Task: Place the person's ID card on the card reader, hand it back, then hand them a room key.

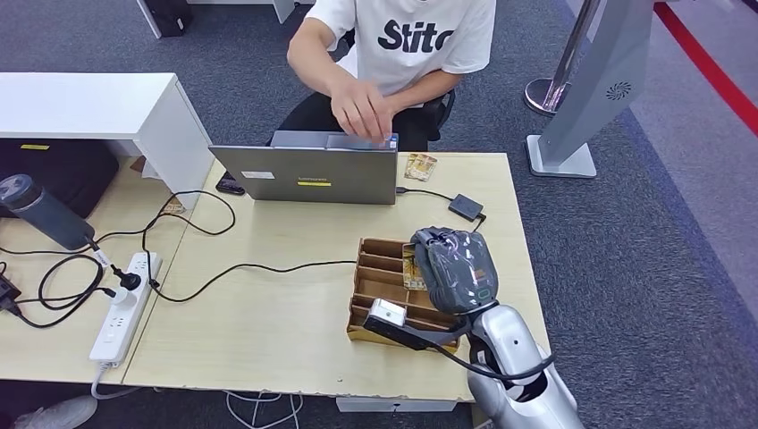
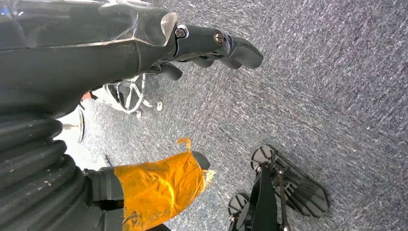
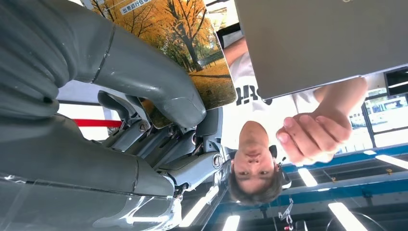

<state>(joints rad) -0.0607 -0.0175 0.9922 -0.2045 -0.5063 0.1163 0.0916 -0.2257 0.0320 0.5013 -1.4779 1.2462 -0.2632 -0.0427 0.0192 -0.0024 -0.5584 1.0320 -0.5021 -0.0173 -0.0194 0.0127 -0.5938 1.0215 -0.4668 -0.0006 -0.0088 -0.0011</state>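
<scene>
Left hand [image 2: 144, 72]: hangs over grey carpet, fingers loosely apart, holding nothing.
Grey laptop [image 1: 308, 174]: its back faces the robot.
Brown wooden tray [image 1: 380, 268]: looks empty.
Right hand [image 1: 453, 268]: over the tray, pinching an autumn-tree picture card [image 3: 192, 53], likely the room key.
Person's hand [image 1: 360, 109]: waits above the laptop.

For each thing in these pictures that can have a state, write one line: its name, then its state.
right hand: over the wooden tray, holding a picture card
left hand: hanging over carpet, holding nothing
laptop: open
plug: in the power strip
</scene>
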